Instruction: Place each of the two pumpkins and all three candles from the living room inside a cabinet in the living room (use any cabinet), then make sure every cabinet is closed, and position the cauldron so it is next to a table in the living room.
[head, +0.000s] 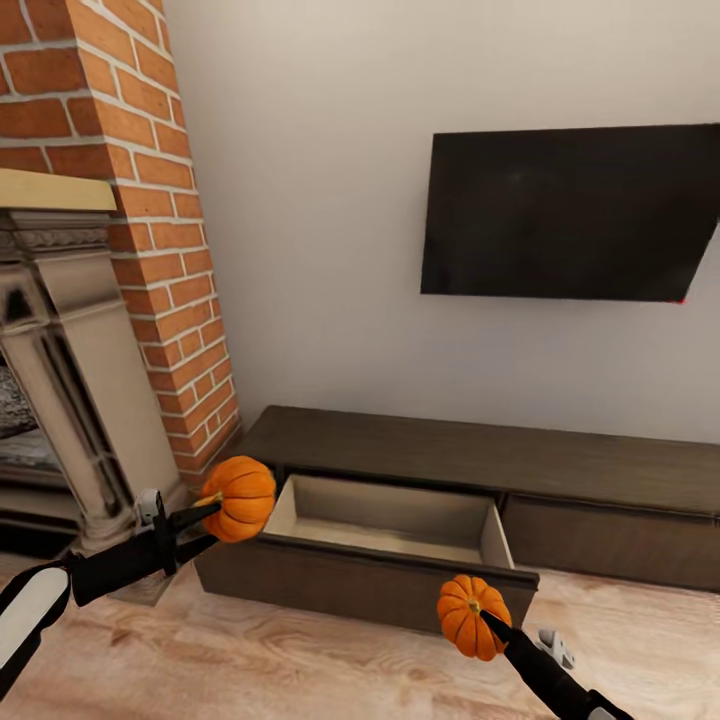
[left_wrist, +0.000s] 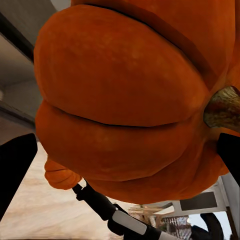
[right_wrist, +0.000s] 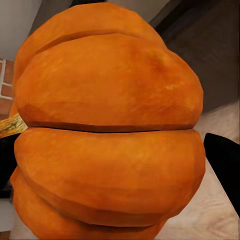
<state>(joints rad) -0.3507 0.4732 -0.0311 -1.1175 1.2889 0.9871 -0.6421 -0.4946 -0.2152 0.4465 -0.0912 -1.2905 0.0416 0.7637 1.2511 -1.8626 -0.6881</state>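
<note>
Holding one pumpkin per arm in front of the cabinet (head: 480, 455), its left drawer (head: 390, 520) pulled out and showing a bare pale inside.

- Left claw (head: 212, 510) is clamped on the larger pumpkin (head: 238, 497), which hangs just off the drawer's left front corner, beside the fireplace surround (head: 70, 380) and brick chimney (head: 150, 200). Left wrist view: pumpkin (left_wrist: 125, 100) close up, stem (left_wrist: 225, 107) off to one side, a dark finger (left_wrist: 15, 170) at each edge.
- Right claw (head: 492, 620) is clamped on the smaller pumpkin (head: 472, 615), low and in front of the drawer's front panel near its right end, over the wood floor (head: 300, 670). Right wrist view: pumpkin (right_wrist: 107, 130) between the dark fingers (right_wrist: 225, 165).
- Neither pumpkin is over the drawer opening yet. Right-hand drawer (head: 610, 540) looks shut.

Risks as I judge them:
- Right pumpkin sits below the front panel's top edge; moving straight forward would ram the panel, and could push the drawer in or knock the fruit loose.
- Releasing the left one from outside the side wall drops it on the floor.
- Ribbed round skin, narrow fingers: may roll in the grip on a bump.
- Left arm has little clearance to the surround.

No candles, cauldron or desk visible here.
</note>
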